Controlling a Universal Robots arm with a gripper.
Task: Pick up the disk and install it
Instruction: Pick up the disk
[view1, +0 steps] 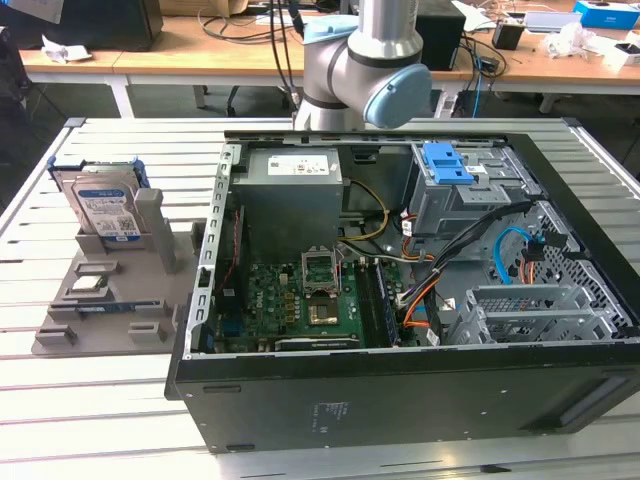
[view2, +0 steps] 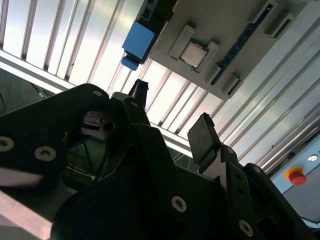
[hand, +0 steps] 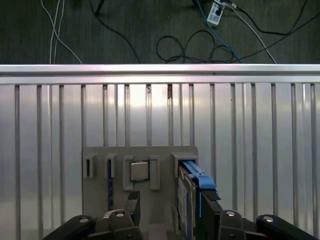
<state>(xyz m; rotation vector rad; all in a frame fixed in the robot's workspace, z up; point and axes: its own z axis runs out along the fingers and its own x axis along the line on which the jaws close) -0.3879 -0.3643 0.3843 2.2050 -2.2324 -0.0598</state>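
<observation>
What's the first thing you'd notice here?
The big black metal computer case lies open on the slatted table, its green circuit board showing. At the exterior view's left, the silver rectangular disk with its blue-and-white label stands upright in a grey plastic holder. In the first wrist view the gripper hangs above that holder, black fingers apart and empty.

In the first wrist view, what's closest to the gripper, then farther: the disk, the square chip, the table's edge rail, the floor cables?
From the gripper, nearest first:
1. the disk, upright in the grey holder, beside one finger.
2. the square chip, flat in the holder.
3. the table's edge rail, past the holder.
4. the floor cables, down beyond the rail.
</observation>
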